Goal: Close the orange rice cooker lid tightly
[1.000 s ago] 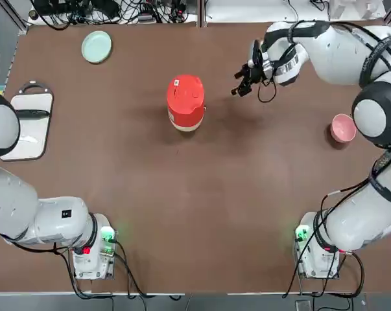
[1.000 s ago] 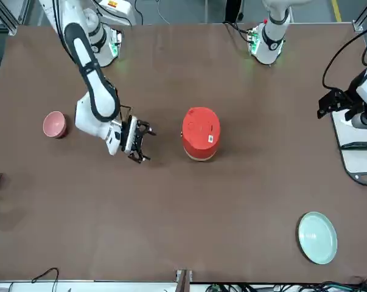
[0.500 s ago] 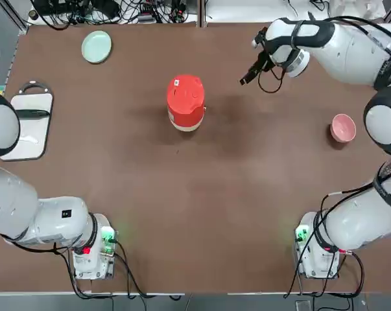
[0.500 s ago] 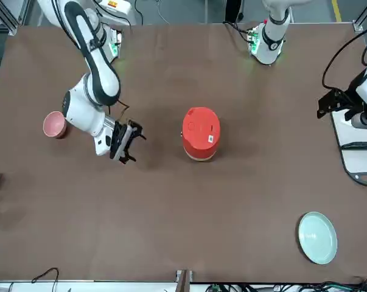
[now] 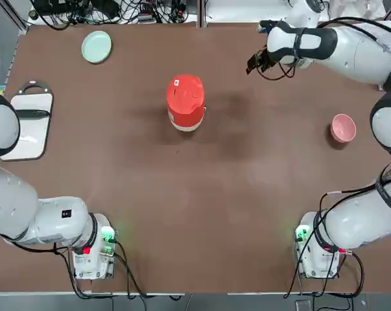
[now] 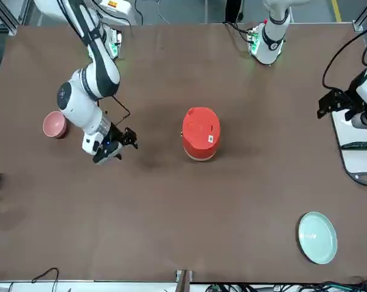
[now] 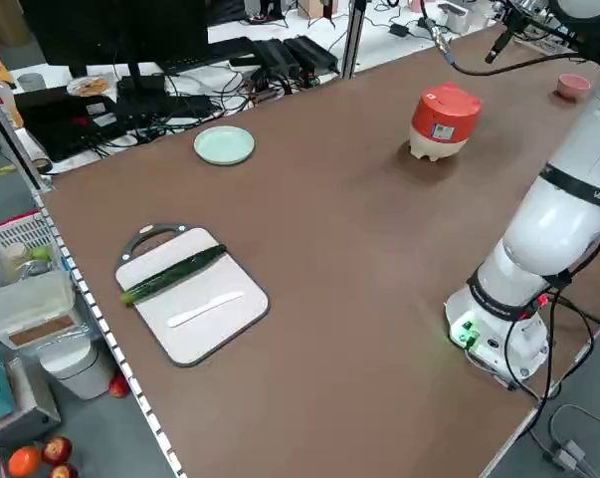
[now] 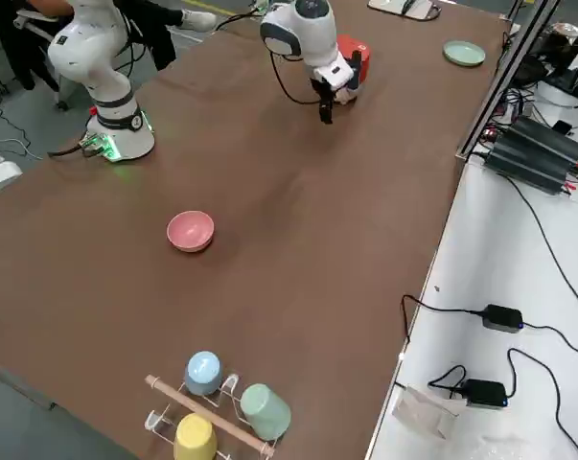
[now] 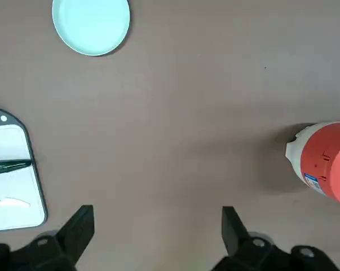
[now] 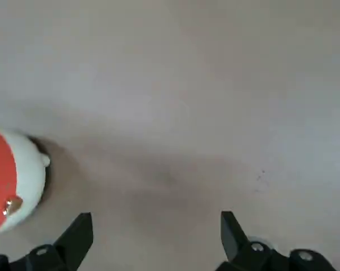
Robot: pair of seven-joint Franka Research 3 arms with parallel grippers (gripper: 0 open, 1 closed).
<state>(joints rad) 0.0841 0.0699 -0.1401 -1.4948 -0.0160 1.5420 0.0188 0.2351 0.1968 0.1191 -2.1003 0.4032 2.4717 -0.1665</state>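
The rice cooker (image 5: 185, 107) is red-orange with a cream-white base band; its lid (image 6: 201, 125) carries a white sticker. The bowl (image 8: 191, 231) is pink. The plate (image 7: 224, 144) is pale green. The desk (image 5: 182, 227) is plain brown. The cutting board (image 7: 195, 299) is white, edged dark grey. The cucumber (image 7: 175, 274) is dark green.

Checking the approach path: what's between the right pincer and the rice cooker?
Only bare tabletop between the right pincer and the rice cooker; the top and front views show it.
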